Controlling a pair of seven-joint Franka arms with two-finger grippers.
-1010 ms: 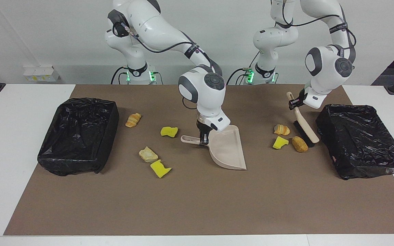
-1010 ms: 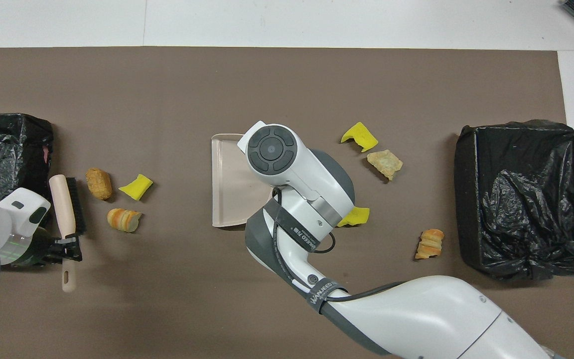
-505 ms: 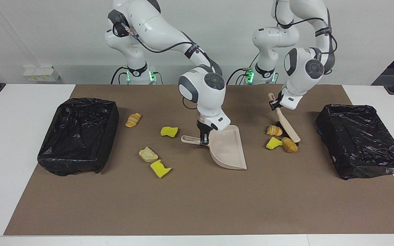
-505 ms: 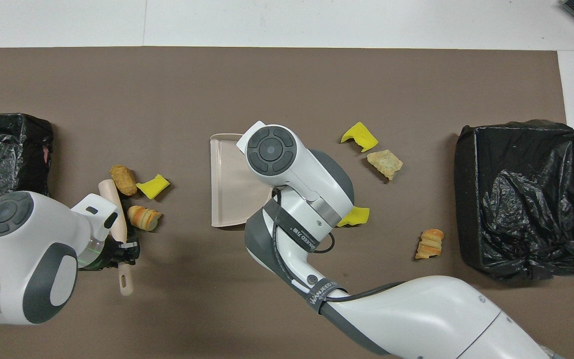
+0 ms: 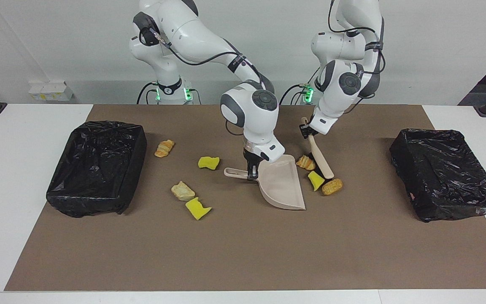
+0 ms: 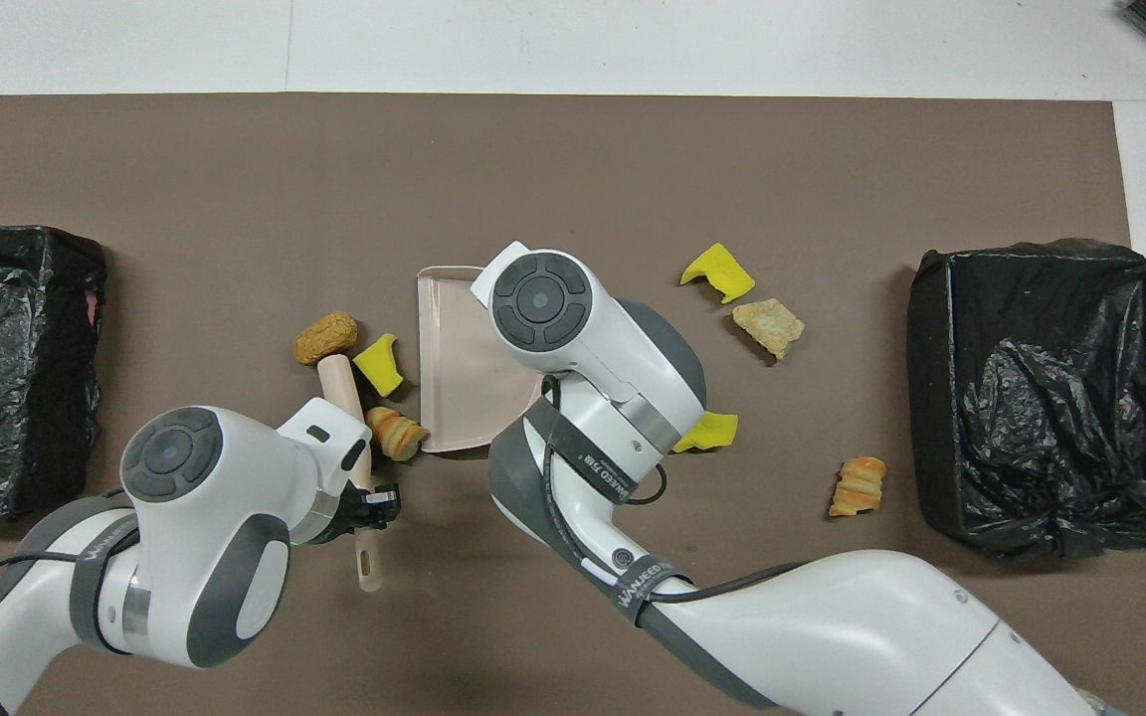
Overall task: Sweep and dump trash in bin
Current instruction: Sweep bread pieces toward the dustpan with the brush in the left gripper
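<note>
Left claw (image 5: 306, 131) gripping brush (image 5: 321, 159) | right claw (image 5: 250, 172) gripping dustpan (image 5: 283, 185) | I'm judging scraps (image 5: 315, 180) beside brush light, soft, rollable.

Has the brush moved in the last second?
Yes. The brush swept from beside the black bin at the left arm's end toward the dustpan, pushing three scraps along.

Right arm hides dustpan handle (image 5: 235, 172) overhead; brush bristles (image 5: 315, 170) prob. hidden too.

Bright, even overhead light, soft short shadows, sharp focus, faint sheen on the black bin liners (image 5: 95, 164).
</note>
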